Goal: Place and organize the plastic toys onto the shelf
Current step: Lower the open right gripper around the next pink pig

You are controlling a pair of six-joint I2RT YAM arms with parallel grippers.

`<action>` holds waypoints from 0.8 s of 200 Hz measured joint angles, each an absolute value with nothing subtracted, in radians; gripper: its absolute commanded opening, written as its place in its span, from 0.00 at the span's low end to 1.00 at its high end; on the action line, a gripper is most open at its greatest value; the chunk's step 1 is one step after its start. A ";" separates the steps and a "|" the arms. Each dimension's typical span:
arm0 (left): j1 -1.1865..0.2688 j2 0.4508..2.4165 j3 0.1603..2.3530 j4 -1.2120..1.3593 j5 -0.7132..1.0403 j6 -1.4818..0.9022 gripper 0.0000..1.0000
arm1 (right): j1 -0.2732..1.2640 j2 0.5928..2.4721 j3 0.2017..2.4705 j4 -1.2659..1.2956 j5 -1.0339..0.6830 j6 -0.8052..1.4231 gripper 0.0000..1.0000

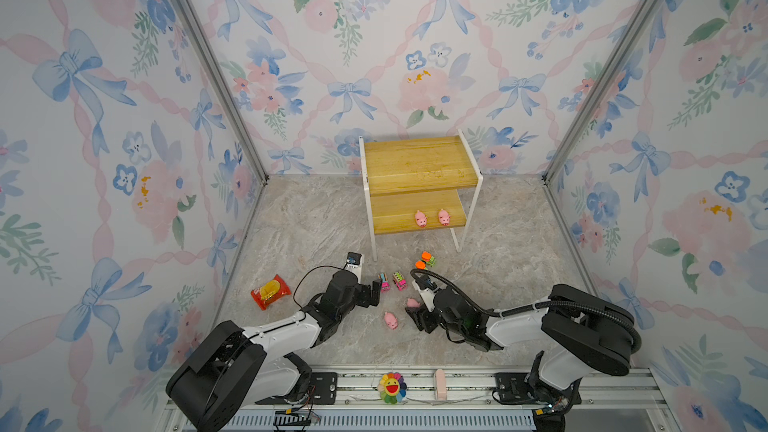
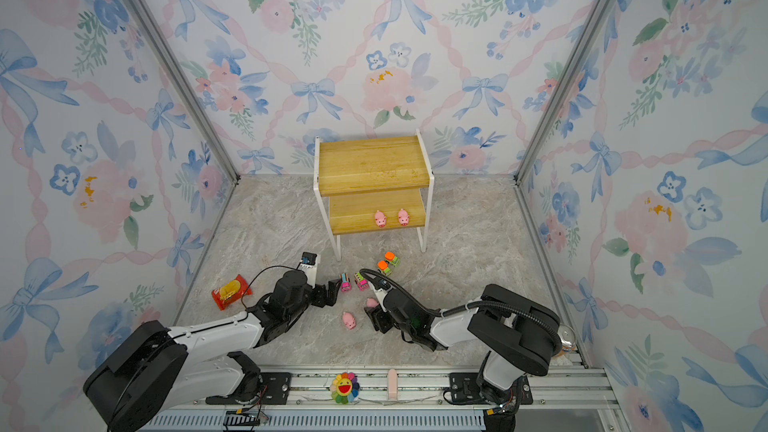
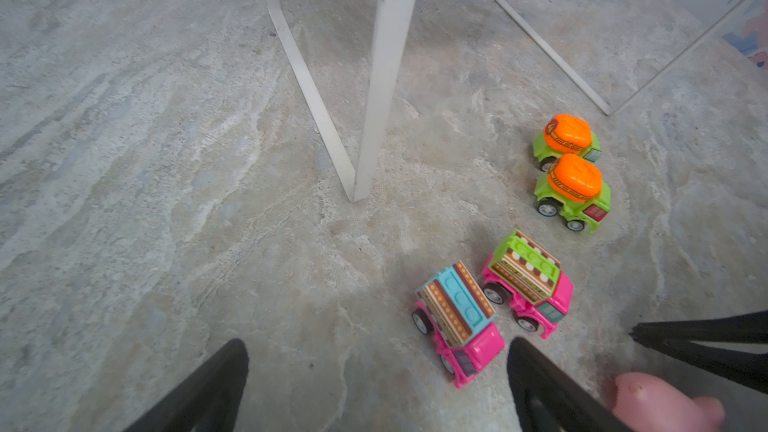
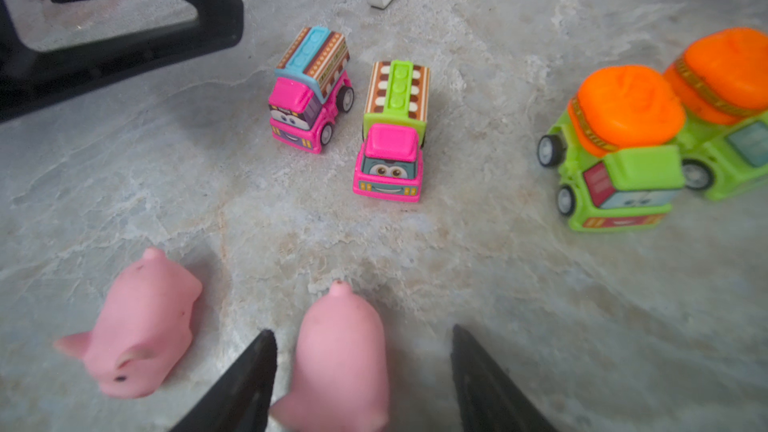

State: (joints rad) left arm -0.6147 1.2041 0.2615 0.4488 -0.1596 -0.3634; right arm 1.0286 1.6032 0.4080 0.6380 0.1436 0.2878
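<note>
**Pink pig lined up between my right fingers**

Pink and soft-looking, the pig (image 4: 340, 351) lies on the table (image 1: 311, 222) between my right fingers (image 4: 245, 384). Its long axis runs along my reach, tail end away from me and ears back toward my wrist, so the fingers face its 2 narrow flanks. They stand apart. 1 finger looks to be at or almost at the pig's side, the other has a clear gap, and nothing is clamped yet. I judge the coming move turns on that alignment: squeeze across the flanks, lift, then carry it toward the shelf (image 1: 419, 164) at the far side of the table.

A 2nd pig (image 4: 141, 326) lies just beside the 1st, outside my fingers and angled off my line. It sits between my 2 arms, and the right looks nearer to it. The shelved pigs (image 1: 421, 218), 2 of them, stand side by side on the lower board.

My left fingers (image 3: 548, 388) are spread wide and hold nothing. The blue-topped pink truck (image 3: 455, 317) sits just ahead between them, close to 1 finger. The green-topped pink truck (image 3: 528, 280) is just beside it. Beyond them, the green trucks (image 3: 571, 189) stand touching each other near the shelf's front leg.
</note>
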 measured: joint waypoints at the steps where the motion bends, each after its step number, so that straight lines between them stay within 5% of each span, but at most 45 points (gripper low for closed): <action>1: -0.615 1.204 0.262 0.448 -0.160 -0.363 0.98 | 1.029 1.603 0.407 0.639 0.144 0.288 0.68; 160: -0.615 1.178 0.250 0.439 -0.171 -0.383 0.98 | 1.056 1.621 0.363 0.725 0.187 0.286 0.64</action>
